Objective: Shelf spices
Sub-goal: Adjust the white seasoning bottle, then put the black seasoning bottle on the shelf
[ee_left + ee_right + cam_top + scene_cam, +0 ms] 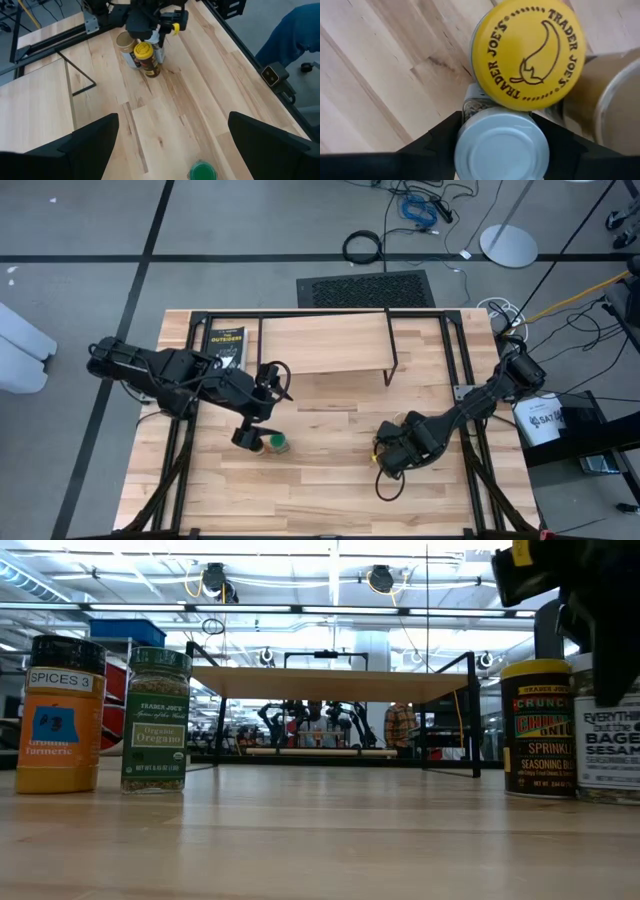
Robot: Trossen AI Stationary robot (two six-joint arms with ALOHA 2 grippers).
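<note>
We find the right gripper [392, 448] low over the front right of the table [320, 490], its fingers [437, 137] set either side of the white-lidded jar [501, 150]; we cannot tell whether they press it. The yellow-lidded jar [528, 52] touches that jar, with the tan-lidded jar [123, 41] just beside. The left gripper [250, 438] hangs above the green-lidded jar [258, 445], fingers [82, 145] spread wide apart. The orange-bodied jar [280, 445] stands just beside the green one. The shelf [325, 345] sits at the table's far side, top bare; all jars rest on the tabletop.
</note>
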